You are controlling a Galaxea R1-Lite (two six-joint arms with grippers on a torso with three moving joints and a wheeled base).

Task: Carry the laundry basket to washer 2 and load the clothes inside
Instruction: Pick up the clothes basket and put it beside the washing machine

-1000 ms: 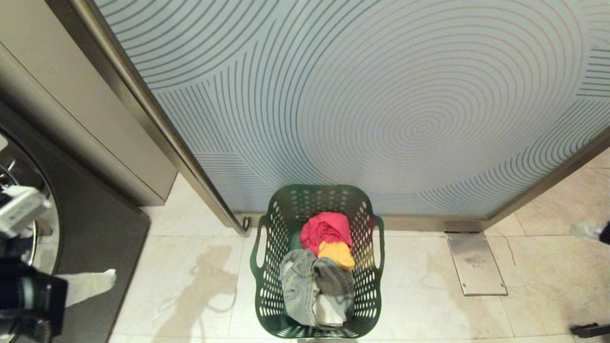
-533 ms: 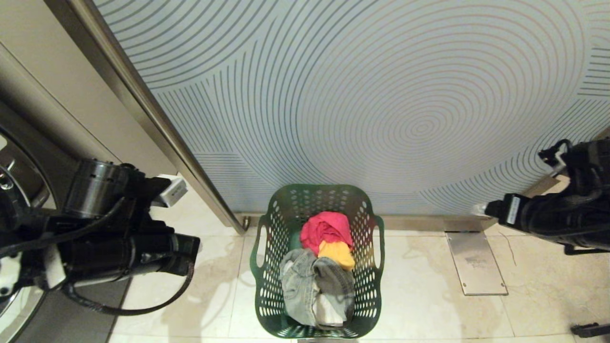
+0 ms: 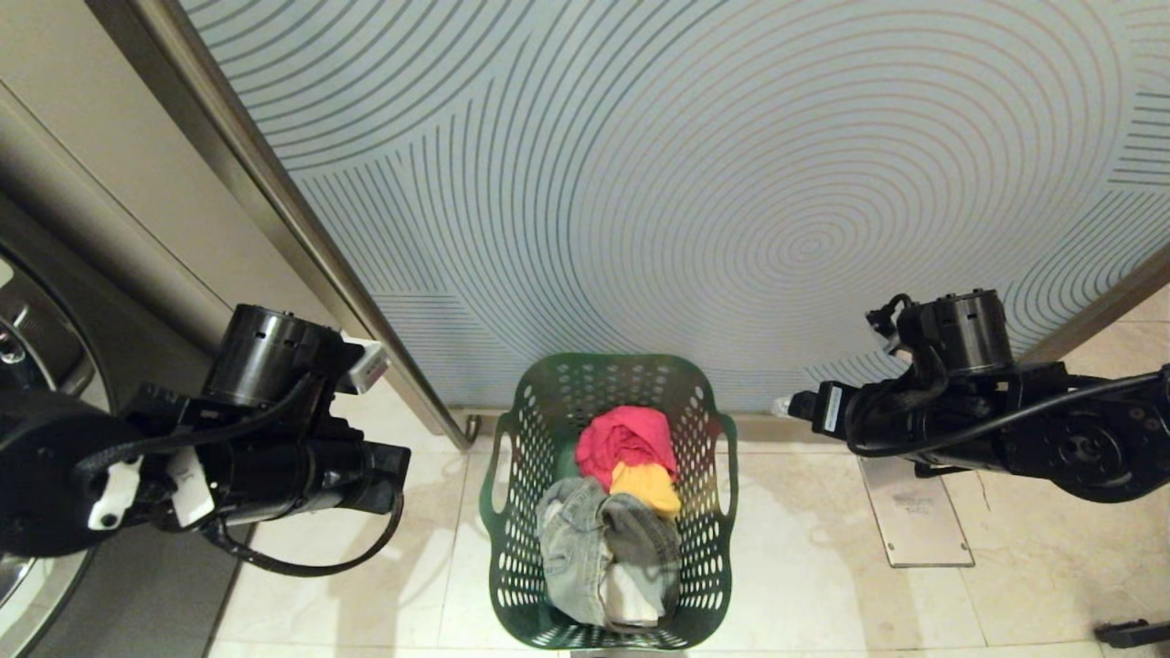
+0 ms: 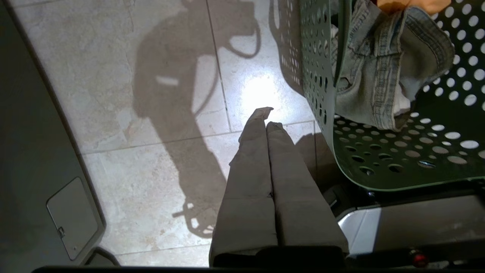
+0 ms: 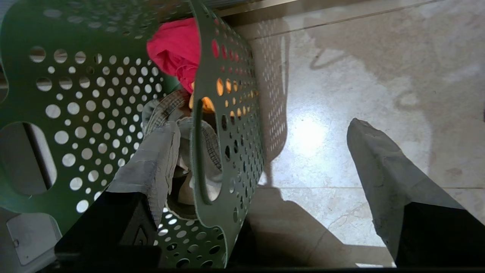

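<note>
A dark grey washer (image 3: 55, 402) with a chrome-ringed door stood at the far left edge of the head view, its number label not visible, so whether it was washer 2 could not be told. Next to it, the left arm reached in from the left, its hand pointing steeply down at the floor; its left hand (image 4: 268, 117) was closed, the two pale fingers pressed flat together over bare tile just beside the basket's left wall, holding nothing. In the centre, the laundry basket (image 3: 512, 439) stood upright on the tiled floor against a patterned glass panel (image 3: 731, 183), with a red garment (image 3: 626, 439), a yellow piece (image 3: 647, 486) and faded jeans (image 3: 585, 539) heaped inside. On the right, the other arm stretched in from the right with its hand pointing mostly down, and its right hand (image 5: 261, 146) was spread wide, one finger seen over the clothes, the other out over the floor, with the wall and its cut-out handle between them. The likely trouble: a closed left hand could not take its handle, so a lift on the right grip alone would probably tip the basket and spill clothes; the inner right finger might also snag the jeans.
</note>
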